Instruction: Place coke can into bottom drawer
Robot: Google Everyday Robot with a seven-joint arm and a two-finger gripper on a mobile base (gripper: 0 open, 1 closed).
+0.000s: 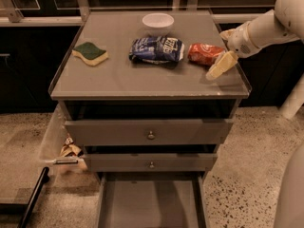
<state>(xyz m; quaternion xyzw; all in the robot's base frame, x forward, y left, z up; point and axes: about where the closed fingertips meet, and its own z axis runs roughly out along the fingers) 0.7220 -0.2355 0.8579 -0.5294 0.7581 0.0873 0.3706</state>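
The coke can (204, 54) lies on its side on the grey cabinet top (118, 80), right of the blue snack bag (156, 49). My gripper (219, 65) hangs over the right part of the cabinet top, just right of and a little in front of the can, pointing down-left. It holds nothing. The bottom drawer (151, 204) is pulled out at the foot of the cabinet, a wide shallow grey tray with nothing in it.
A green sponge (90, 53) lies at the left of the cabinet top and a white bowl (157, 21) at the back. The two upper drawers with knobs (151, 135) are slightly open. Crumpled paper (70, 152) lies in a clear bin at the left.
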